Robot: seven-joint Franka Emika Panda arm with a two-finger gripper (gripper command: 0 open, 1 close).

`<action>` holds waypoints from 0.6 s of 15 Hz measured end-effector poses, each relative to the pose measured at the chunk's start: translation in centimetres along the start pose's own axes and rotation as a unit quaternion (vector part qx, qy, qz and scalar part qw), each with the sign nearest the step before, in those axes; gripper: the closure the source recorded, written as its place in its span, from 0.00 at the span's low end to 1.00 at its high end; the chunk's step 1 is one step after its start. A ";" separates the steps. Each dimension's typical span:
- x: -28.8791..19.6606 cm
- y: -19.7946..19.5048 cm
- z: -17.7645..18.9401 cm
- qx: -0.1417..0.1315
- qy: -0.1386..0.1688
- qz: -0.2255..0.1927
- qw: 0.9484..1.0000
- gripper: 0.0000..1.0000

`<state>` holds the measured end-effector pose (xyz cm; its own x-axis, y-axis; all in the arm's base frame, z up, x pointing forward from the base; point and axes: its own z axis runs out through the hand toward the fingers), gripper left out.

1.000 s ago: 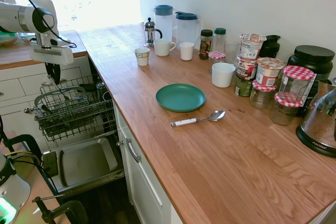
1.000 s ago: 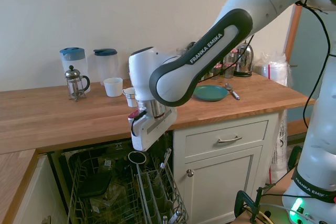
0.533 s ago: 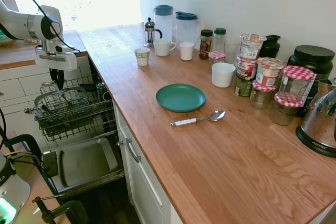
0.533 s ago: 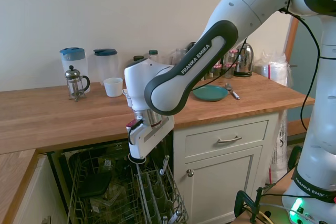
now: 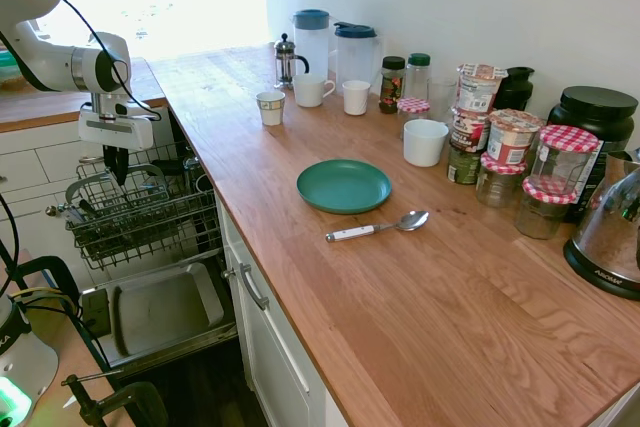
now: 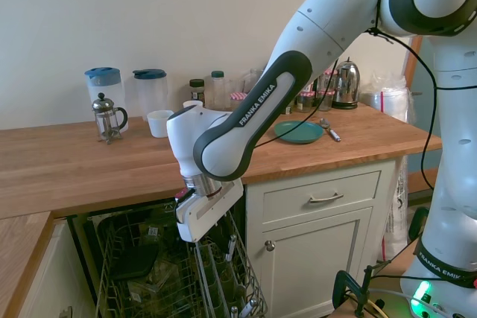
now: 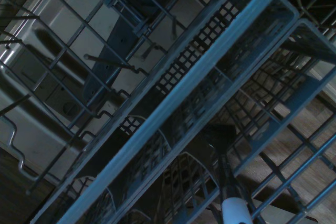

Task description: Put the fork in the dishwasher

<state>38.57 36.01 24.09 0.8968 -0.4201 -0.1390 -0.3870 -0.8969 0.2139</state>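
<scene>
**Arm pose.** The arm (image 6: 253, 102) reaches from high over the bench (image 5: 400, 287) down across its front edge, with the wrist turned so that the gripper (image 5: 117, 169) points straight down into the dishwasher (image 5: 160, 307). The door lies dropped open and the rack (image 5: 140, 212) is pulled out over it. The fingers (image 5: 119, 159) show as one narrow dark shape just above the rack's top wires. They are closed, gripping the fork (image 6: 230, 247).

**Fork.** It stands within the rack, in the long basket (image 7: 210, 77). Its long axis is near vertical, slightly tilted, with the pale handle (image 7: 233, 211) uppermost at the fingers. The dark metal end points down among the basket's grid walls.

**Hidden or unclear.**
- In the second exterior view the white hand body covers the fingers. Only a short pale length of the fork shows below it, against the rack wires.
- In the first exterior view the fork cannot be made out.
- The wrist view is dim and bluish. The tines merge with the basket's mesh, so whether they touch its floor cannot be told.

**Other objects.** A plate (image 5: 343, 186) and a spoon (image 5: 375, 229) lie on the bench, well apart from the rack.
</scene>
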 end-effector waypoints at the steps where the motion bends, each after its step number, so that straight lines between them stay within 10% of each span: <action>1: 0.1 -0.2 0.0 0.000 0.000 0.001 1.000 0.00; 9: 0.0 -0.2 0.1 -0.003 -0.002 0.000 1.000 0.00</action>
<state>38.60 36.23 23.91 0.8958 -0.4210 -0.1424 -0.3861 -0.8959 0.2199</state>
